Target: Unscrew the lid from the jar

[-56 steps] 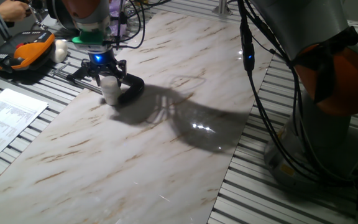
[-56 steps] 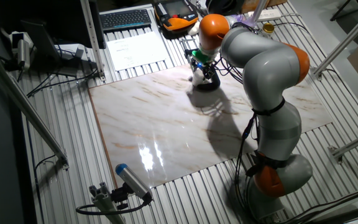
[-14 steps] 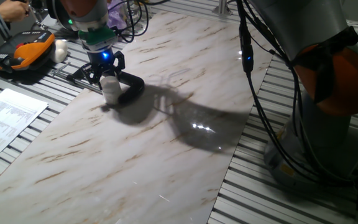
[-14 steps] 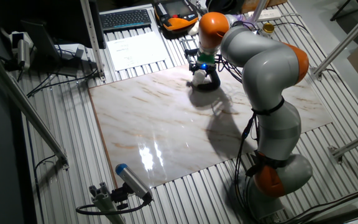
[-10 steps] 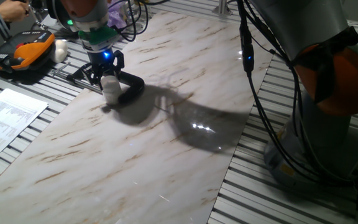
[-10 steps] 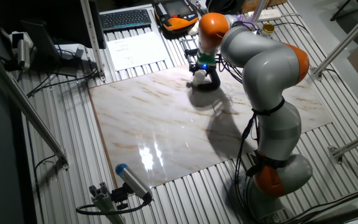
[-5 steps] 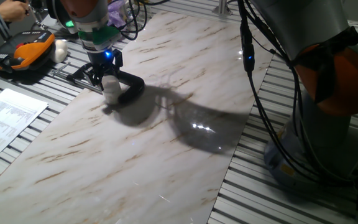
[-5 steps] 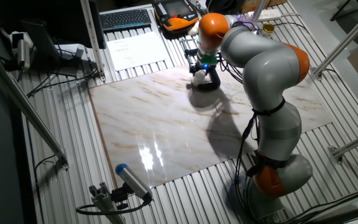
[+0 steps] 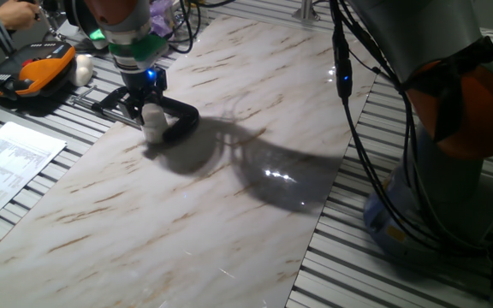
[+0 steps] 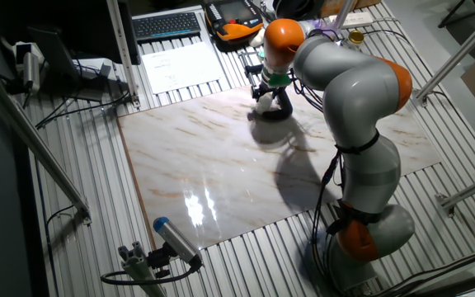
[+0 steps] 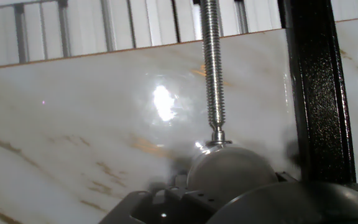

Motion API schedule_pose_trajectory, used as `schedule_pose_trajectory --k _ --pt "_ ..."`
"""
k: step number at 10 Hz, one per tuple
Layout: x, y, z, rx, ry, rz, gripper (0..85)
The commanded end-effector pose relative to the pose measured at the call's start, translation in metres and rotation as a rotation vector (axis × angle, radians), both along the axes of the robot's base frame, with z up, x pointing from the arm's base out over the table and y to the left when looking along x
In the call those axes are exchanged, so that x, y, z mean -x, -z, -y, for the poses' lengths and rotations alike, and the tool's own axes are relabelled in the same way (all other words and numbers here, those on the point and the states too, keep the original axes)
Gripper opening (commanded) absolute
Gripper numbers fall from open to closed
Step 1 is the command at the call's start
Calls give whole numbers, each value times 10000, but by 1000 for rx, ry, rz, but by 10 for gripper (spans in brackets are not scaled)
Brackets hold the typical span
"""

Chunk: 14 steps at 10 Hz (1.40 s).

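The jar (image 9: 154, 123) is standing upright near the middle of one long edge of the marble counter (image 9: 229, 188), held in a black clamp (image 9: 174, 120) whose threaded screw (image 11: 213, 68) is pressing a round pad against it. The gripper (image 9: 146, 92) is hanging directly above the jar, its dark fingers around the top; whether they are closed on the lid cannot be told. An orange handheld pendant (image 9: 28, 73) is lying beyond the counter's edge, beside a printed sheet (image 9: 7, 162).
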<state>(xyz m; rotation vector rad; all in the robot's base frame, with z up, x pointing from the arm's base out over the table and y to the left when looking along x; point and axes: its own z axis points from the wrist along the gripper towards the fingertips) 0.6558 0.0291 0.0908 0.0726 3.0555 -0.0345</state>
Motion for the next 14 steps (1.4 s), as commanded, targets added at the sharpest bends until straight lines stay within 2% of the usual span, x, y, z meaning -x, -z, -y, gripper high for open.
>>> schedule_pose_trajectory --k 1,5,9,12,14 --pt "0 -1 0 2 -39 -1 510" --pt "-3 -6 -2 7 -132 -5 510" --pt "1 -6 -3 6 -215 5 510" --pt "-2 -13 -4 15 -285 20 510" --pt "-4 -12 -7 9 -328 31 510"
